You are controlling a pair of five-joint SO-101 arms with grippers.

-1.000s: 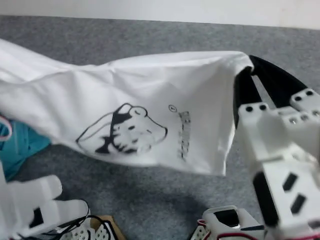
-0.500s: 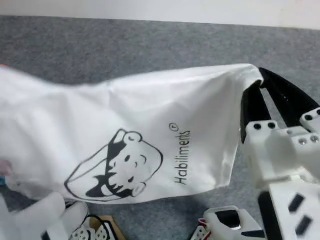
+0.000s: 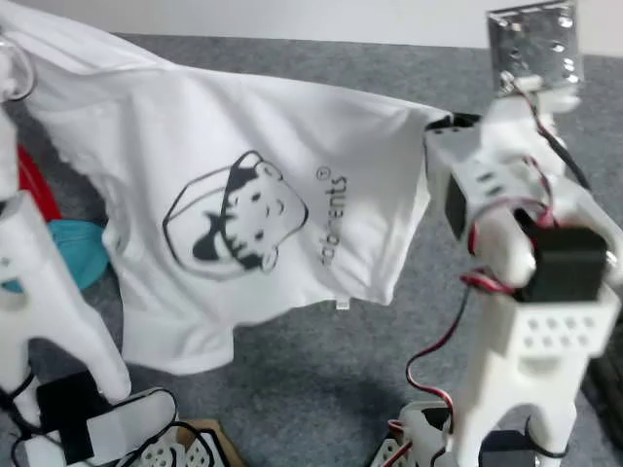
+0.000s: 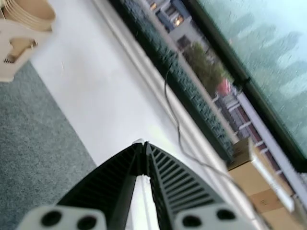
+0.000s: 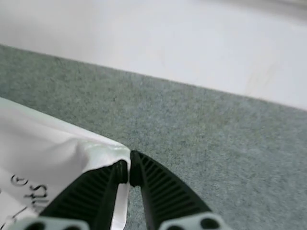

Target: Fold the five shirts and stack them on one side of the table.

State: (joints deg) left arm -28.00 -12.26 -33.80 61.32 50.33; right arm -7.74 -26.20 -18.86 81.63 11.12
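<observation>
High view: the white shirt [image 3: 253, 214] is held up over the table [image 3: 321, 370], stretched side to side between the arms; the right gripper [image 5: 128, 173] is pinched closed on one corner, the left gripper [image 4: 145, 152] clamped on the other, so laying it flat likely means lowering both together

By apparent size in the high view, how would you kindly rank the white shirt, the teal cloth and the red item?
Largest to smallest:
white shirt
teal cloth
red item
The last two are partly hidden, so their order is unsure.
</observation>
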